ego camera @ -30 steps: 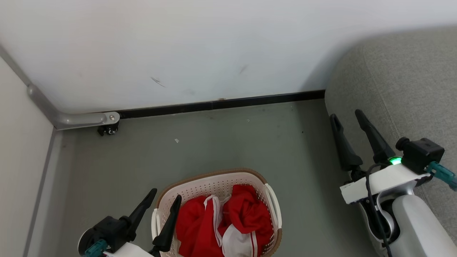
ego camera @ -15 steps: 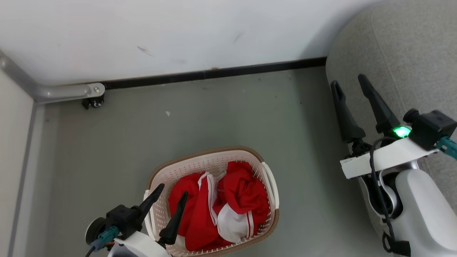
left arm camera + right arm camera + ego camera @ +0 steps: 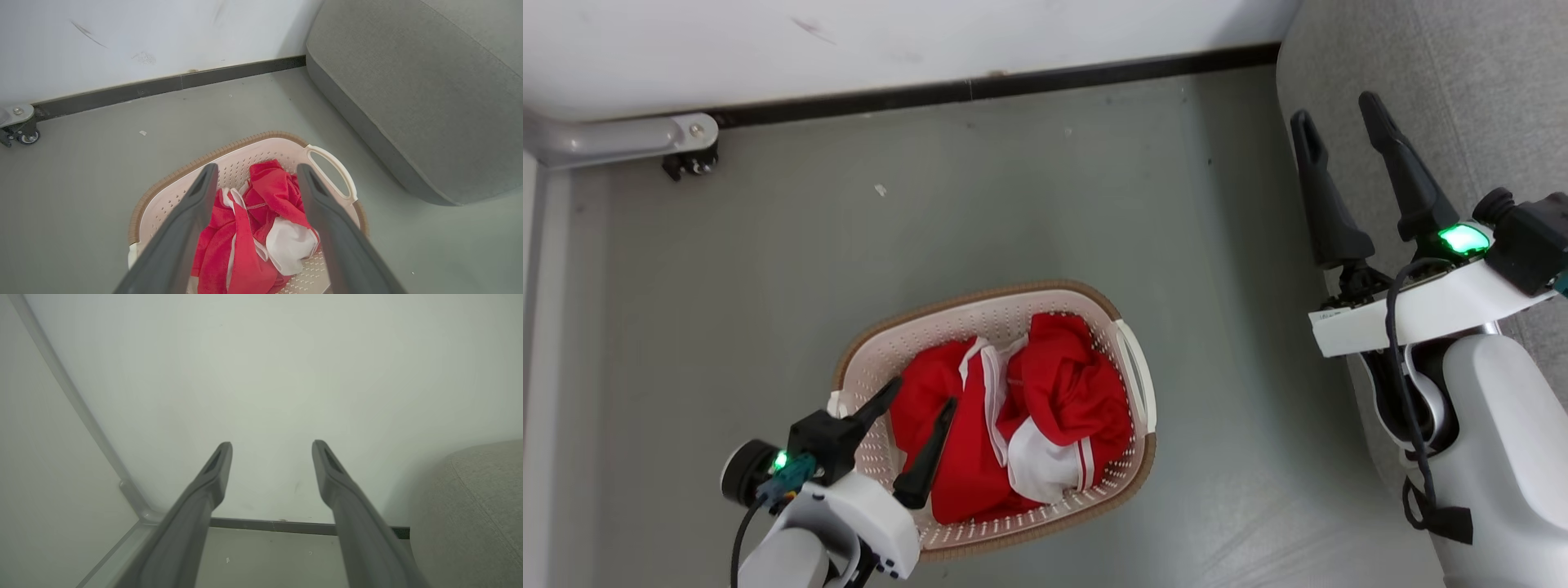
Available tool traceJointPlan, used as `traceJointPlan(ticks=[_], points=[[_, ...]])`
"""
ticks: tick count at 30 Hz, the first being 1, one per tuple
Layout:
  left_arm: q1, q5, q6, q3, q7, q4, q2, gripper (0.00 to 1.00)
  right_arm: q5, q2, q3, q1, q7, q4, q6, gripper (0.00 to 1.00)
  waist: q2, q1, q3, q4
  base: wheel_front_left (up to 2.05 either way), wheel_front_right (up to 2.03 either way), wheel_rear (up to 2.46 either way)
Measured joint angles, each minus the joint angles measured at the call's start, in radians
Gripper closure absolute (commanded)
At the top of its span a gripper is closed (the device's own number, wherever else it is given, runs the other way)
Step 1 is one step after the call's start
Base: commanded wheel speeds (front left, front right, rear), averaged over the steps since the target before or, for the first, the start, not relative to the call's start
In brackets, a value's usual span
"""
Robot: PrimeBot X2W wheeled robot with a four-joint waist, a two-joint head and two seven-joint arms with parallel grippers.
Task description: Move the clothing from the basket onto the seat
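Clothing (image 3: 1013, 408) bunched in the basket (image 3: 980, 292) on the floor (image 3: 1013, 163), sofa (image 3: 1462, 82) apart to its right. Left end effector (image 3: 921, 393) wide over the heap, contact unclear; its wrist view frames the clothing. Right end effector (image 3: 1333, 106) wide, empty, beside sofa; its wrist view faces the wall (image 3: 261, 375).

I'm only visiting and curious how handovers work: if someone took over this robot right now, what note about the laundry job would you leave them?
Left gripper: open, empty, poised over the basket, fingers aimed at the clothing.
Right gripper: open, empty, raised by the seat, away from the basket.
Things: the red-and-white clothing lies bunched inside the basket, which stands on the floor to the left of the seat.
Done: no garment lifted; the visible part of the seat bears none.
Left: grasp the clothing, lift it out and lay it on the seat.
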Motion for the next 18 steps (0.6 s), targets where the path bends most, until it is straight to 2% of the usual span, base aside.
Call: traceJointPlan(ticks=[9, 18], points=[[-0.095, 0.054, 0.010, -0.039, 0.053, 0.085, -0.012, 0.00, 0.000, 0.001, 0.002, -0.056, 0.000, -0.019, 0.000, 0.00, 0.0000, 0.0000, 0.086, -0.012, 0.00, 0.00, 0.00], [-0.168, 0.057, 0.027, -0.049, 0.112, 0.158, -0.040, 0.00, 0.000, 0.002, 0.001, -0.103, 0.000, -0.032, 0.000, 0.00, 0.0000, 0.0000, 0.168, -0.027, 0.00, 0.00, 0.00]])
